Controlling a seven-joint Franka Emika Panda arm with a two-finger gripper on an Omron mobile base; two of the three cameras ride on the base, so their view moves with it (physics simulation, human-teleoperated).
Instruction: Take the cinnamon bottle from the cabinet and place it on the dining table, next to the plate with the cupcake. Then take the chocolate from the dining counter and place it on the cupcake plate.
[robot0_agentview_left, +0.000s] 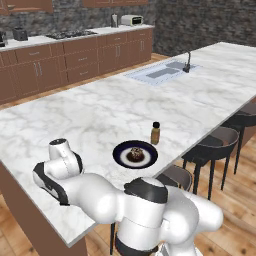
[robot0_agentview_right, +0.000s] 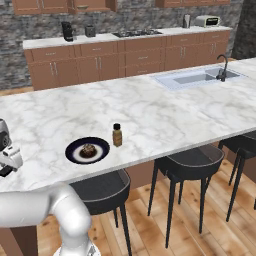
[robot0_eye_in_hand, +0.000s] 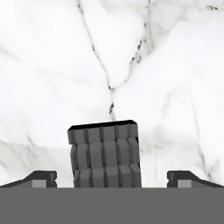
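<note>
I see the fingers (robot0_eye_in_hand: 111, 179) spread fully wide, holding nothing, 1 chocolate (robot0_eye_in_hand: 105, 154) bar lying flat on the marble worktop (robot0_agentview_left: 100, 110) between them. Farther along: 1 plate (robot0_agentview_left: 120, 156) carrying 1 cupcake (robot0_agentview_left: 135, 154), 1 cinnamon bottle (robot0_agentview_left: 155, 133) upright just beside it. I read no labels.

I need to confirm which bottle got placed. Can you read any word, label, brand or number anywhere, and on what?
None: no text can be read in these pictures.
Bottle: tan body, black cap, no label to be made out; too small to tell more.
Chocolate: only segment grooves, no stamp or brand.
Plate and marble table: plain, no marks.
Appliances on the far counter: too small and blurred to read.
</note>
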